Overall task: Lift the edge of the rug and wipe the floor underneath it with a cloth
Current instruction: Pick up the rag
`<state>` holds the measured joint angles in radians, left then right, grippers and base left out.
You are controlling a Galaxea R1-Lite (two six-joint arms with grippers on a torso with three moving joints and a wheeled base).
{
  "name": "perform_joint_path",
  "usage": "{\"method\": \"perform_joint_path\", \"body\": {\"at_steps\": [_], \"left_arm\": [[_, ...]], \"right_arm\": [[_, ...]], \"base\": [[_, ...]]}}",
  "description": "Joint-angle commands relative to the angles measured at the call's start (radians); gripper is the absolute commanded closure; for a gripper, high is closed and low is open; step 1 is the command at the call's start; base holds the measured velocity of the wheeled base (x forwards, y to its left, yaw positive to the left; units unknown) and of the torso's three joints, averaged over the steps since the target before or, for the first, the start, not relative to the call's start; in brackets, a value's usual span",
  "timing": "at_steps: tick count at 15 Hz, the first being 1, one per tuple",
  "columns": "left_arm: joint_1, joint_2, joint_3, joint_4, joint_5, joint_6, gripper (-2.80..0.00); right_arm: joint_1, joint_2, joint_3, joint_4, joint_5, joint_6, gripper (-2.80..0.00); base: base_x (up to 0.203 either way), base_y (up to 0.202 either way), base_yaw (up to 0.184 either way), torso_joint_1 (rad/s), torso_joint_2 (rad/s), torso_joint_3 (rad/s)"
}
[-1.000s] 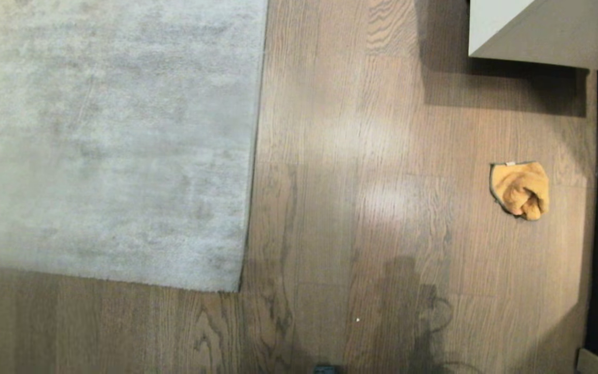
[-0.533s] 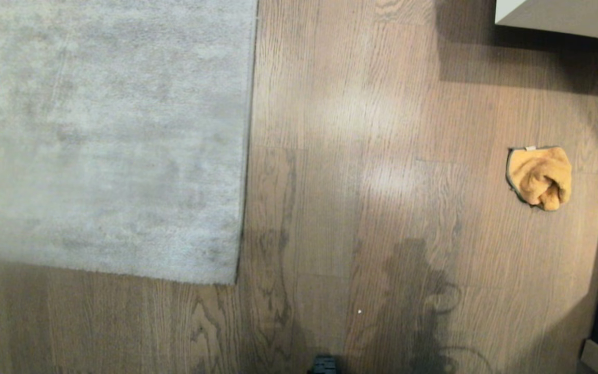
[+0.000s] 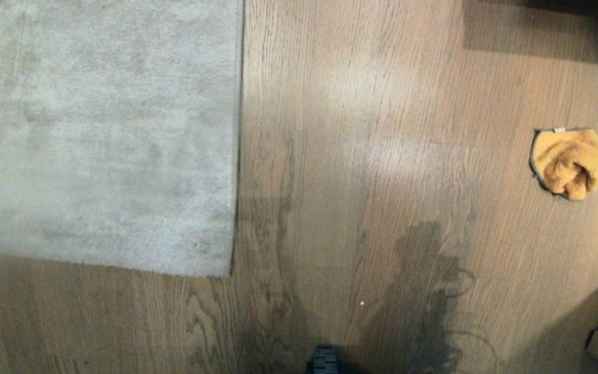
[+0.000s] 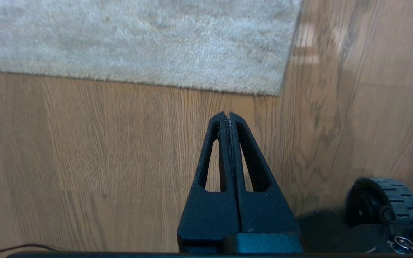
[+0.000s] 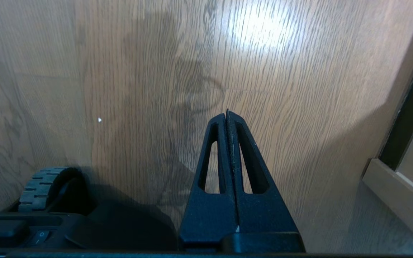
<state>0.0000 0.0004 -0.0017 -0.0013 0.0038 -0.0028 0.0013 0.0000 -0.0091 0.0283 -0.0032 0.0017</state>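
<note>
In the head view, nothing of the task is showing as started. The rug (image 3: 102, 135) is lying flat on the floor (image 3: 330, 156), its edge (image 3: 238, 130) running straight down to a square corner (image 3: 229, 272) with no lift or fold anywhere along it. The cloth (image 3: 568, 163) is sitting bunched up on the bare planks, well apart from the rug, on the robot's right side and not touching anything else. Neither arm is reaching into this view; only a dark bit of the base (image 3: 324, 362) is peeking in, nearer the robot than the rug corner.

In the left wrist view, the left gripper (image 4: 229, 115) is hanging over bare floor near the rug corner (image 4: 277, 91), short of it and not touching it. Its jaws are pressed together and holding nothing. A wheel (image 4: 385, 202) of the base is showing beside it.

In the right wrist view, the right gripper (image 5: 227, 114) is hovering over bare planks with its jaws likewise pressed together and empty. The rug and the cloth are both lying outside this view. A wheel (image 5: 45, 188) and a pale skirting board (image 5: 396, 193) are flanking the gripper.

Judging from this, every step is remaining: fetching the cloth, raising the rug edge, and wiping the floor under it.
</note>
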Motion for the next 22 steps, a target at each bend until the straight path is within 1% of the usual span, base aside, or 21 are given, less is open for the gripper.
{"method": "perform_joint_path", "body": {"at_steps": [1,6,22], "left_arm": [[0.000,0.000,0.000,0.000,0.001,0.000,0.00],[0.000,0.000,0.002,0.000,0.001,0.001,0.00],[0.000,0.000,0.000,0.000,0.001,0.000,0.00]], "right_arm": [[0.000,0.000,0.000,0.001,0.000,0.000,0.00],[0.000,0.000,0.000,0.001,0.000,0.000,0.00],[0.000,0.000,0.000,0.001,0.000,0.000,0.00]], "base": [[0.000,0.000,0.000,0.002,0.00,-0.197],[0.000,0.000,0.000,0.005,0.00,-0.128],[0.000,0.000,0.000,0.000,0.00,0.000]]}}
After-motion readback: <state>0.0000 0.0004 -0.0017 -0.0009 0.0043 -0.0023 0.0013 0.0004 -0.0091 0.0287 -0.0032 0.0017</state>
